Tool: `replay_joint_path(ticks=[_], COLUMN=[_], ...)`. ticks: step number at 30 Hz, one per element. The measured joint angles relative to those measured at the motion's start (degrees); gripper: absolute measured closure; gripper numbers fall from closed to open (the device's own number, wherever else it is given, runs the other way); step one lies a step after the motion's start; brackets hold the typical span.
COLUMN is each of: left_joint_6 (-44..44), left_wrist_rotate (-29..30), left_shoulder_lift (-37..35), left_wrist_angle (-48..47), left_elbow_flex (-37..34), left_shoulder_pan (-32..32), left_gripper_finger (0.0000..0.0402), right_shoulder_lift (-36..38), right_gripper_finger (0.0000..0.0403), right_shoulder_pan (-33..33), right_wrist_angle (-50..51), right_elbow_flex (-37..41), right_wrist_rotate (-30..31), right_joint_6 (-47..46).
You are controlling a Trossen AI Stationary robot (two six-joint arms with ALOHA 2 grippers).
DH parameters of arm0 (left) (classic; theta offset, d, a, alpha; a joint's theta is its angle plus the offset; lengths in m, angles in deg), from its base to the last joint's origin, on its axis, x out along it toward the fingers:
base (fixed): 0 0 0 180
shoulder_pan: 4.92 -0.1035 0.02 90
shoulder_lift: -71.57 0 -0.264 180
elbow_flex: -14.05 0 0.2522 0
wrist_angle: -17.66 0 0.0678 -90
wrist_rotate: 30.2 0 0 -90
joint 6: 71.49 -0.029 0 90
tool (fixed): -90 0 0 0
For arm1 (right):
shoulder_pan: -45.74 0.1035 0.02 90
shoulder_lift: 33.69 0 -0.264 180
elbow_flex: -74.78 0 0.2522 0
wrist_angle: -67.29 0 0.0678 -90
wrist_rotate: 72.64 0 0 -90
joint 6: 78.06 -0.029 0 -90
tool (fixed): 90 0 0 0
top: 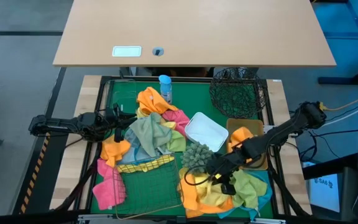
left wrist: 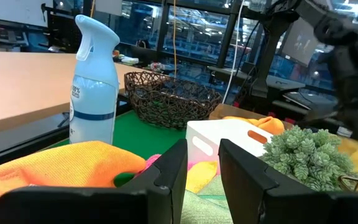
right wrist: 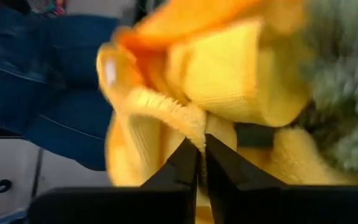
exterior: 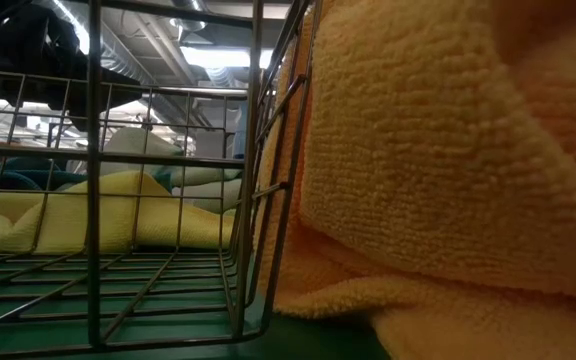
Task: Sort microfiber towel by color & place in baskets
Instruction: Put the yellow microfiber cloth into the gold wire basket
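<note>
I have the right gripper [right wrist: 201, 144] clenched on a yellow towel's [right wrist: 229, 74] fold beside the spiky green ball [top: 197, 155], ready to lift it toward a basket; the left gripper [left wrist: 202, 163] waits half-parted, empty

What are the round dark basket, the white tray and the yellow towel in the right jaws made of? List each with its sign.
Round dark basket: looks like woven dark wire, open see-through mesh.
White tray: probably matte plastic, smooth walls with a cut handle slot.
Yellow towel: soft microfiber cloth, fuzzy looped nap, folds limply where the right gripper pinches it.

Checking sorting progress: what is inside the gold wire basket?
The gold wire basket holds one yellow towel at its far end; the rest shows green mat through the wires. Nothing looks covered.
</note>
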Motion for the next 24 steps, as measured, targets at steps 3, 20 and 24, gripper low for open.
replay_joint_path(ticks=[3, 20, 24], left_joint_6=[-0.02, -0.02, -0.13], left_wrist_rotate=[0.0, 0.0, -3.39], left_shoulder_lift=[0.02, 0.02, 0.02], left_wrist_angle=[0.0, 7.63, 16.62], left_elbow_flex=[0.01, 0.0, 0.0], left_shoulder_pan=[0.0, 0.0, 0.0], left_gripper_finger=[0.0312, 0.0312, 0.0312], right_shoulder_lift=[0.03, 0.21, 0.21], right_gripper_finger=[0.0397, 0.0399, 0.0401], right_shoulder_pan=[-0.7, -4.36, -7.68], right_wrist_angle=[6.68, 13.07, 12.48], right_elbow_flex=[-6.67, -37.44, -39.84], right_wrist_rotate=[0.63, 19.76, 22.05], right_joint_6=[2.13, 20.1, 25.25])
